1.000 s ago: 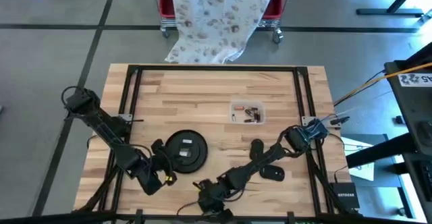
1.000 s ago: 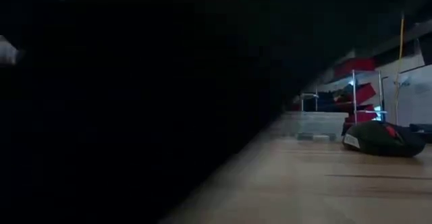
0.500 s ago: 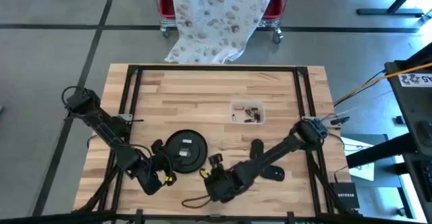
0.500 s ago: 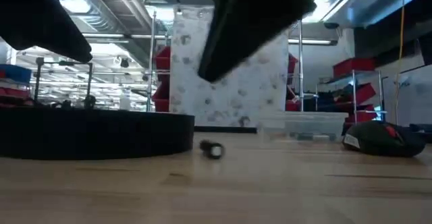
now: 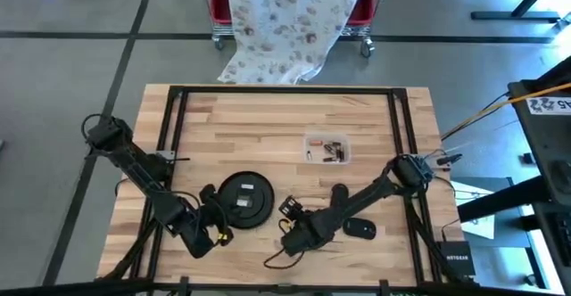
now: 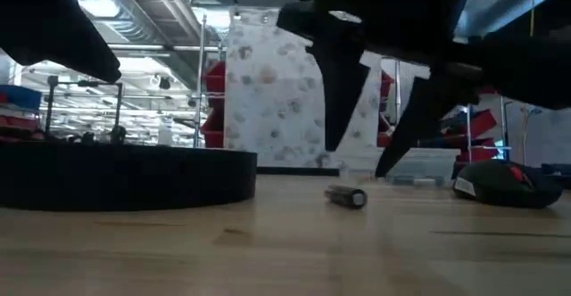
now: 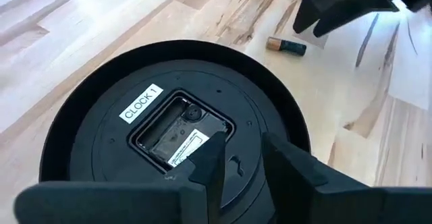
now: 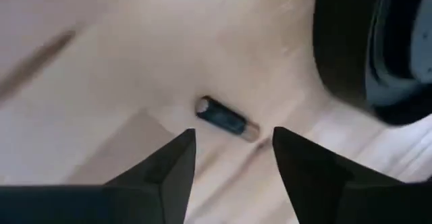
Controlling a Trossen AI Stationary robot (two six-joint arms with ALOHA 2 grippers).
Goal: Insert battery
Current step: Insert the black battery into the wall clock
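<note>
A black round clock (image 5: 247,198) lies face down on the wooden table, its back showing an open battery compartment (image 7: 181,135) and a "CLOCK 1" label. My left gripper (image 7: 243,146) is open over the clock's back, at its near-left rim (image 5: 217,214). A dark battery with a copper end (image 7: 286,46) lies on its side on the table, just right of the clock (image 6: 346,196). My right gripper (image 6: 357,158) hangs open right above the battery (image 8: 226,119), one finger on either side and clear of it. My left gripper's fingers (image 7: 209,163) stand low over the clock's back beside the compartment; I cannot tell whether they touch it.
A black computer mouse (image 5: 360,228) lies at the near right, with another black piece (image 5: 339,193) beside the right arm. A clear box of small parts (image 5: 327,149) sits farther back. A cart draped in patterned cloth (image 5: 285,20) stands beyond the far edge.
My right gripper has gone from the table's near edge toward the far edge and the clock, ending above the battery. The battery has shifted a little toward the table's right and turned on the table.
</note>
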